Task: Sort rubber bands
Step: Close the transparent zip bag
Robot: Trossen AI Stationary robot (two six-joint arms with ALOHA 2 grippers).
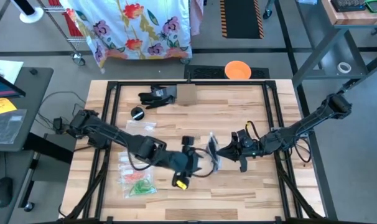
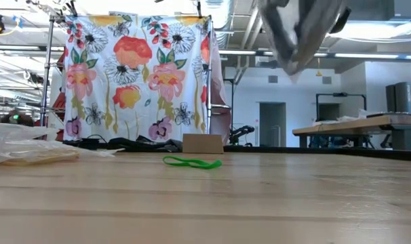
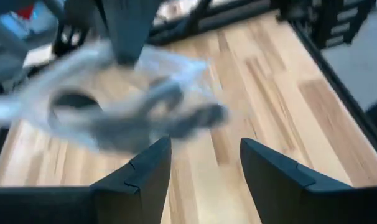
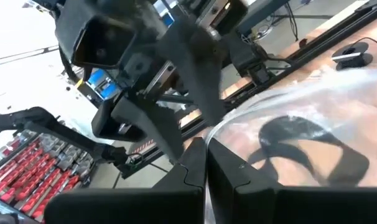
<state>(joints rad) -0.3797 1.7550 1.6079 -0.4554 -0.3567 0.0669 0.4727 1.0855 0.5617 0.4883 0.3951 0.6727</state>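
Item, table (image 1: 251,186) left: bagged red, orange and green rubber bands (image 1: 136,180). Centre: our left gripper (image 1: 187,167), fingers apart, empty. Right: our right gripper (image 1: 221,150) pinched shut on a clear bag (image 1: 212,151) of dark bands. Step, we judge: bagging. Next: a steady bag.

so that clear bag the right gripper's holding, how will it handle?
Probably floppy: the clear bag sags and bulges from the shut right gripper pinching its edge. Likely light, since it hangs from that one pinch off the table. The dark bands inside may shift when it's moved. The open left gripper faces it.
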